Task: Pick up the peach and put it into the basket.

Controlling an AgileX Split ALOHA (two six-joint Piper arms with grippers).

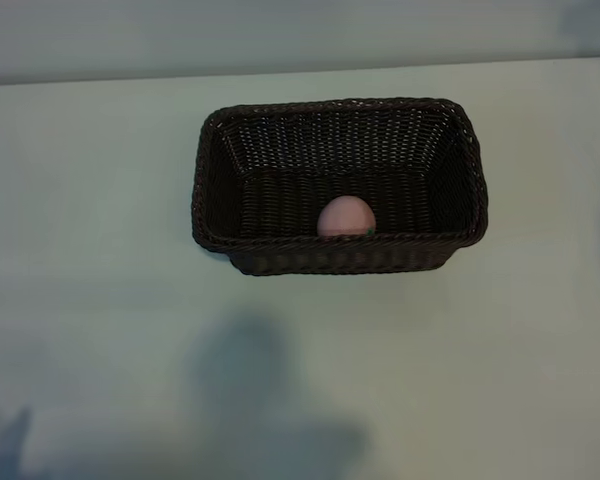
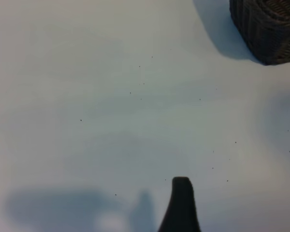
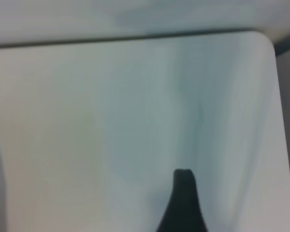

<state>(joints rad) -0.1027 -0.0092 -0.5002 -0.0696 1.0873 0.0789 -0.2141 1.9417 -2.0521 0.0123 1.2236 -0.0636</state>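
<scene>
The dark-brown woven basket [image 1: 332, 105] stands on the pale table, a little behind the middle. The pale-pink peach [image 1: 345, 216] lies inside it on the floor, against the middle of the near long wall, its green mark just above the rim. Neither arm shows in the exterior view. In the left wrist view one dark fingertip [image 2: 182, 186] of my left gripper hangs over bare table, well apart from a corner of the basket [image 2: 268, 29]. The right wrist view shows one dark fingertip [image 3: 183, 179] of my right gripper over bare table. Nothing sits at either fingertip.
The table's far edge [image 1: 300, 72] runs just behind the basket. In the right wrist view the table's edge [image 3: 135, 38] and a rounded corner [image 3: 268, 41] lie ahead of the finger. Soft shadows [image 1: 270, 400] fall on the near part of the table.
</scene>
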